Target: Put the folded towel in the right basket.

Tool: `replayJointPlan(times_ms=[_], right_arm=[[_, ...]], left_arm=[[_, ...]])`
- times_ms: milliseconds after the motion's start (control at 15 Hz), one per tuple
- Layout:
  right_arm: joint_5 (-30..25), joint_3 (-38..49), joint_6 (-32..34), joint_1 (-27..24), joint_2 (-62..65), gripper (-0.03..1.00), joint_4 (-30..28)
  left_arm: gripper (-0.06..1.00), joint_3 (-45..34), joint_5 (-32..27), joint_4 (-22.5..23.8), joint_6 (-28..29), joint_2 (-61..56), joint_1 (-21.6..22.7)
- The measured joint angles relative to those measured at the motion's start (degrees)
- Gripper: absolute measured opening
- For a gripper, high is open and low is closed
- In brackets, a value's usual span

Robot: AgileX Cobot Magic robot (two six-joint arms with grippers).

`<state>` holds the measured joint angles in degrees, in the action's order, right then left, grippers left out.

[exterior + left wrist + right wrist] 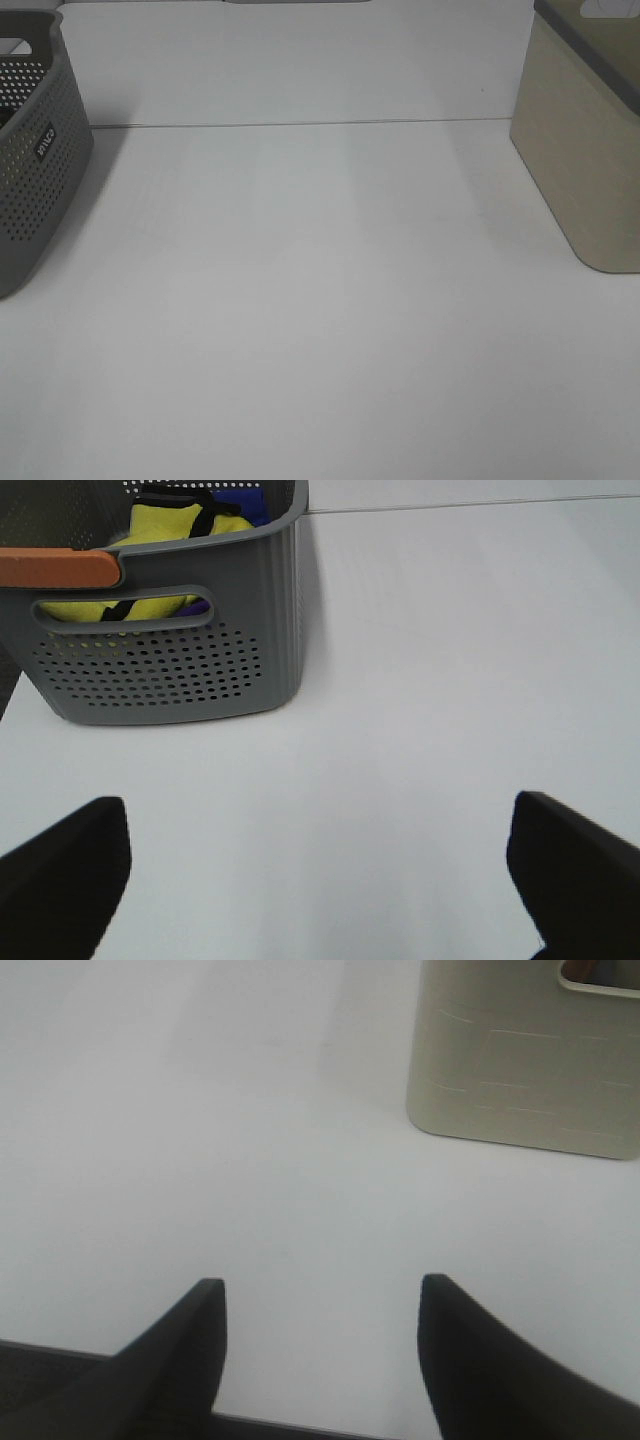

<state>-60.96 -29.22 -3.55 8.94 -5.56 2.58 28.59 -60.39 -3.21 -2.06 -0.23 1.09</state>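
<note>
The right basket (580,150) is beige with a dark rim and stands at the table's far right; it also shows in the right wrist view (520,1070). A yellow cloth with black trim (175,525) lies inside the grey perforated basket (170,670) beside something blue (245,505); I cannot tell if it is the folded towel. No towel lies on the table. My left gripper (318,815) is open and empty, short of the grey basket. My right gripper (322,1285) is open and empty, short of the beige basket. Neither gripper shows in the exterior view.
The grey basket (40,170) stands at the table's far left and has an orange handle grip (60,568). The white table (320,300) stretches between the two baskets, with a seam line along its back.
</note>
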Motion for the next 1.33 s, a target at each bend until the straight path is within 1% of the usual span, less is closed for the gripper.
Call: replayJointPlan(times_ms=[133, 200, 267, 533, 733, 1333], right_arm=[[0.0, 0.0, 0.0, -5.5, 0.6, 0.55, 0.1], [0.0, 0.0, 0.0, -7.3, 0.7, 0.55, 0.1], [0.0, 0.0, 0.0, -7.9, 0.7, 0.55, 0.1], [0.0, 0.0, 0.0, -7.8, 1.3, 0.55, 0.3], [0.0, 0.1, 0.0, -7.8, 5.7, 0.55, 0.7], [0.0, 0.1, 0.0, -7.8, 5.9, 0.55, 1.1]], left_arm=[[0.97, 0.0, 0.0, 0.0, 0.0, 0.0, 0.0], [0.97, 0.0, 0.0, 0.0, 0.0, 0.0, 0.0], [0.97, 0.0, 0.0, 0.0, 0.0, 0.0, 0.0], [0.97, 0.0, 0.0, 0.0, 0.0, 0.0, 0.0], [0.97, 0.0, 0.0, 0.0, 0.0, 0.0, 0.0], [0.97, 0.0, 0.0, 0.0, 0.0, 0.0, 0.0]])
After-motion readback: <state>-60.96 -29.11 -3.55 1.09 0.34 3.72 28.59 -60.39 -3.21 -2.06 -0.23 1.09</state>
